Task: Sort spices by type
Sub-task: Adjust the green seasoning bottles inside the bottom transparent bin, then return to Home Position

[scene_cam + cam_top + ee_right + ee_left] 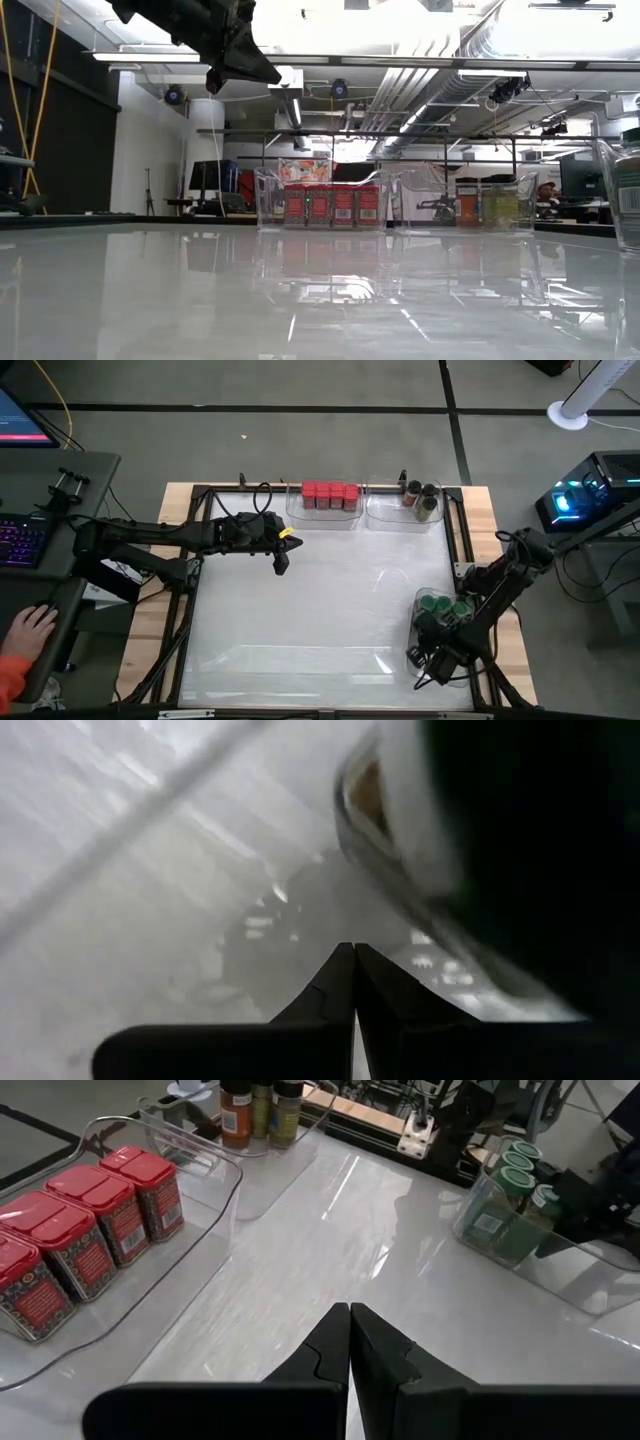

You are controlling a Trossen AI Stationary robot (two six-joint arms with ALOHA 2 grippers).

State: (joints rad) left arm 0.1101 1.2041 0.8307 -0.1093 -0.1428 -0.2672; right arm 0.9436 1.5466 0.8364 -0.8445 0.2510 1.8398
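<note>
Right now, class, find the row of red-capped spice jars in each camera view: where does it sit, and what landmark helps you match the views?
High view: red-capped jars at the table's far edge, centre, in a clear bin.
Low view: centre, far across the table.
Left wrist view: picture's left side.
Right wrist view: not in it.
Shared landmark: the dark-capped jars in the neighbouring bin.

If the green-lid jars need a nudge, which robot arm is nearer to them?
The right arm, probably. Its gripper, jaws shut, sits right beside the bin holding the green-lid jars. The left gripper, also shut, hangs across the table near the red-lid jars.
</note>
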